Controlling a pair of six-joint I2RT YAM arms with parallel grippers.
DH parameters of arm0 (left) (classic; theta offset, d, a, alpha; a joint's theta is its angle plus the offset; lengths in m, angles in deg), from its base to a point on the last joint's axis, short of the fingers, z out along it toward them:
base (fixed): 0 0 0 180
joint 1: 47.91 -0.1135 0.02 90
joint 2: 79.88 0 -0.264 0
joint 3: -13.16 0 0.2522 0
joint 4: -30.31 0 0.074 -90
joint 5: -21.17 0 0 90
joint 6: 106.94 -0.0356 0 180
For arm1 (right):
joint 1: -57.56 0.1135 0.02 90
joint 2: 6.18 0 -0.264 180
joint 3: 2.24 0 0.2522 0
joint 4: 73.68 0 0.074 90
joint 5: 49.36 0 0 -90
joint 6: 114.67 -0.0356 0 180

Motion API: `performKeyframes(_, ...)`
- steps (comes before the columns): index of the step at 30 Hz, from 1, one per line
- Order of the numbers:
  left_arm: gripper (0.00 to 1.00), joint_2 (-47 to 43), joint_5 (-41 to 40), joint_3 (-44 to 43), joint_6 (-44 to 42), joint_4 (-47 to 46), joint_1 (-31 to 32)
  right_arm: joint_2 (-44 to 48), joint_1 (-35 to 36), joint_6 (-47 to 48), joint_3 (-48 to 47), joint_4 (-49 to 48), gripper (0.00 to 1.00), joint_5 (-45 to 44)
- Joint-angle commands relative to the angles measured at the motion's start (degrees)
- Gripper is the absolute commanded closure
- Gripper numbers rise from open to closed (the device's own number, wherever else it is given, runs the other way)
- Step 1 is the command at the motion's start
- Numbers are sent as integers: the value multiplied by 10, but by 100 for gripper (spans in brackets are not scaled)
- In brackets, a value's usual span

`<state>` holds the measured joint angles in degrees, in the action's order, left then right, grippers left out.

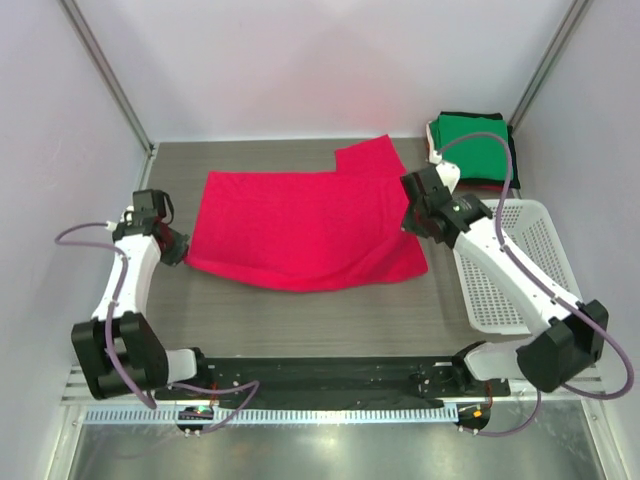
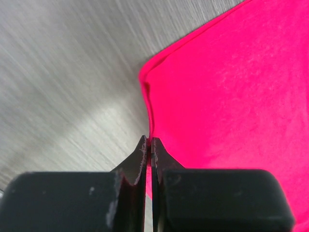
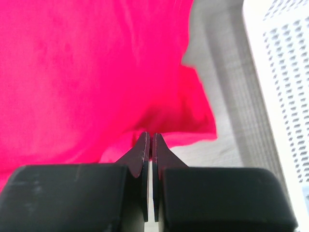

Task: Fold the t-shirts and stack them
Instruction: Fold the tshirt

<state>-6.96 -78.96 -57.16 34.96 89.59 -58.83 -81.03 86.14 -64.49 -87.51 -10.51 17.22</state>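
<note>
1. Overhead view: red-pink t-shirt (image 1: 300, 225) is spread across the mid bench (image 1: 300, 320), its near part lifted. One sleeve sticks out at the far right, and the near edge hangs slung between the two grippers, off the bench.
2. Folded stack (image 1: 472, 145), green on top, sits in the far right corner. White mesh basket (image 1: 520, 270) is just near of it, apart from the red-pink shirt.
3. Left gripper (image 1: 178, 250) is at the shirt's near-left corner. Jaws are pressed together w/ a thin sliver of red cloth btwn them, so they're pinching the hem.
4. Right gripper (image 1: 412, 222) is at the shirt's right edge. Jaws are pressed together and the cloth tents up to the tips. Prob. pinching a fold, but less sure than on the left.
5. Step in hand, as I judge it: a two-arm fold of this shirt.
6. To do it well:
   - Raise both ends together, level, keeping the cloth lightly taut btwn the arms.
   - Carry it over and lay edge onto edge.
   - Don't pull the arms apart, as a pinch this shallow could slip.
7. Wrist views: on the left, the hem runs straight into the jaw tips, w/ the shirt body off to their right. On the right, the shirt fills the space ahead of and left of the tips, w/ its corner just right of them.
</note>
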Motion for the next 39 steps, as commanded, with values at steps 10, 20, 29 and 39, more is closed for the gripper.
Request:
performKeyframes(10, 100, 156, 14, -128, -35, -17, -3, -159, -78, 88, -198, -42, 99, -9)
performKeyframes(20, 100, 251, 6, -213, -65, -16, -3, -198, -127, 90, -225, -65, 99, -8)
performKeyframes(29, 97, 343, 32, -270, -110, -3, 10, -237, -152, 83, -225, -74, 99, -17)
performKeyframes(39, 47, 426, 44, -408, -175, 65, 28, -337, -168, 146, -312, -94, 55, 13)
